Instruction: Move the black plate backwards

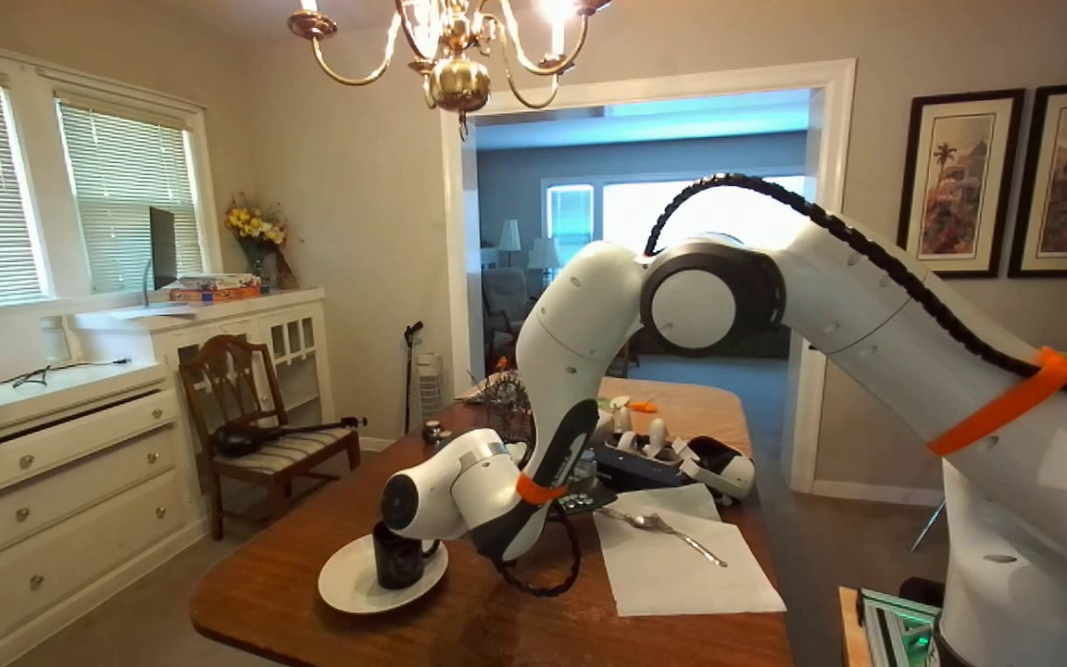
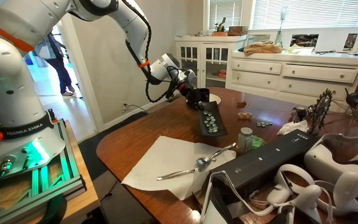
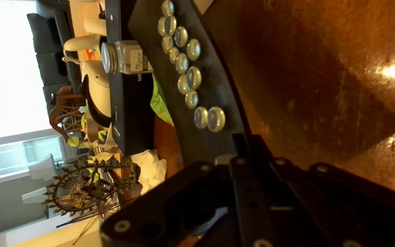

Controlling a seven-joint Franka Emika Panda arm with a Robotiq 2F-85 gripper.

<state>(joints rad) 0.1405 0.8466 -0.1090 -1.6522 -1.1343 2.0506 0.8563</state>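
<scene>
We have the black, jointed gripper (image 3: 249, 142) clamped, it appears, on the edge of the long, black, rectangular plate (image 3: 216, 85) at its near end; the plate reaches ahead of the gripper. Whether it touches the brown wooden worktop (image 2: 172, 124) beneath, we cannot tell. We judge it light, stiff and smooth, perhaps brittle; this near edge is a fair hold, though the clear glass beads (image 3: 182, 63) on it may slide if we tilt it. The wrist view shows us the hold but crops the far end (image 2: 221, 130), which an exterior view gives us; in an exterior view the white robot arm (image 1: 696, 310) hides the gripper and most of the plate.
</scene>
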